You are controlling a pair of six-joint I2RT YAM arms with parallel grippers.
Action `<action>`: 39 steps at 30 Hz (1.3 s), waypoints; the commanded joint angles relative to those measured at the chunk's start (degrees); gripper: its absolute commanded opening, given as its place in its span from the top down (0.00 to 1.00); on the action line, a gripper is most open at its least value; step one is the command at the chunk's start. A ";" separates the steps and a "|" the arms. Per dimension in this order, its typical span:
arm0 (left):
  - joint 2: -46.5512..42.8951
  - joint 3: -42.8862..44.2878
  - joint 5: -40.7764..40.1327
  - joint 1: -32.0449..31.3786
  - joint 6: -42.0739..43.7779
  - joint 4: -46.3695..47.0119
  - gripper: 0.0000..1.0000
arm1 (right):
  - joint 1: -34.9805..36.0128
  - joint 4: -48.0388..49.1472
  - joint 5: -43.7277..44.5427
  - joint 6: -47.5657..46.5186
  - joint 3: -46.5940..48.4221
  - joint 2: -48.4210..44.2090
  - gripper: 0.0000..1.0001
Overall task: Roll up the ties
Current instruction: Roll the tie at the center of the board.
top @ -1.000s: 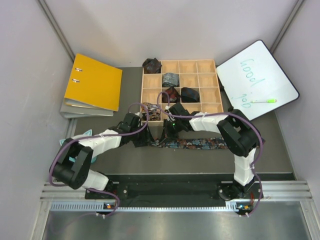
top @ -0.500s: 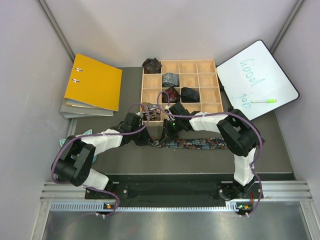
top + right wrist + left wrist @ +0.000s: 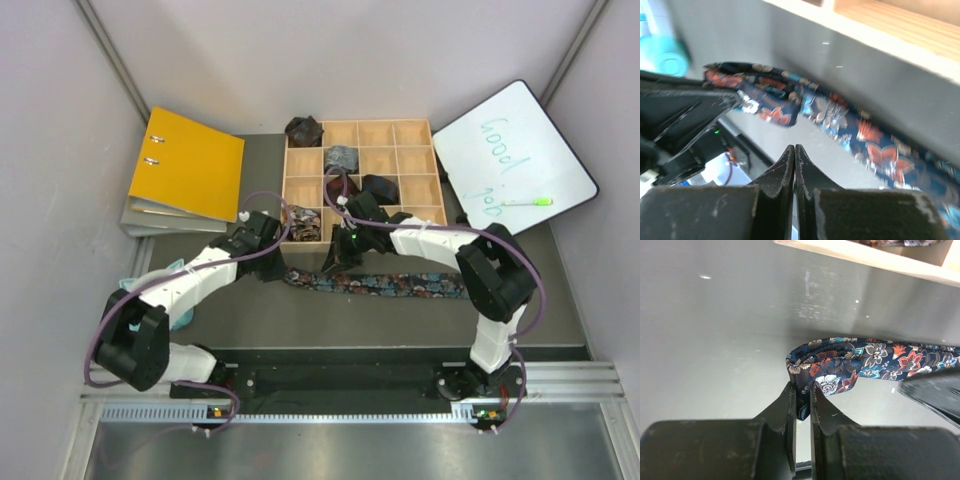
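Note:
A dark navy tie (image 3: 390, 285) with orange-red and light-blue flowers lies stretched along the grey table in front of the wooden tray (image 3: 410, 132). My left gripper (image 3: 276, 271) is shut on its folded left end. In the left wrist view the fabric (image 3: 850, 357) is pinched between the fingertips of the left gripper (image 3: 802, 396). My right gripper (image 3: 335, 262) hangs just above the tie, shut and empty. In the right wrist view its tips (image 3: 794, 150) meet, and the tie (image 3: 840, 117) runs beyond them. Rolled ties sit in the tray: grey-blue (image 3: 341, 158), black (image 3: 380, 187), brown-patterned (image 3: 303, 222).
A dark bundle (image 3: 303, 130) rests on the tray's back left corner. A yellow binder (image 3: 187, 163) lies on grey folders at the left. At the right a whiteboard (image 3: 513, 158) carries a green marker (image 3: 528, 201). A teal object (image 3: 135, 290) is partly hidden by the left arm.
My left gripper has closed on the tie's left end and drawn it slightly left. The right gripper has shifted a little toward the tray, still shut.

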 commanded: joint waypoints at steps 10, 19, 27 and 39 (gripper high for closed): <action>-0.28 9.06 -14.83 -6.04 1.28 -13.67 1.00 | 3.21 5.55 -2.55 3.75 3.11 0.89 1.00; 1.83 11.88 -16.16 -8.15 0.66 -15.34 1.00 | 5.76 9.42 -5.19 6.30 7.94 9.16 1.00; 3.93 14.51 -16.07 -10.35 -0.22 -15.87 1.00 | 5.85 11.44 -6.60 7.97 10.41 12.41 1.00; 11.58 17.59 -14.75 -14.83 -2.94 -13.32 1.00 | 5.41 11.27 -6.69 6.83 6.90 10.84 1.00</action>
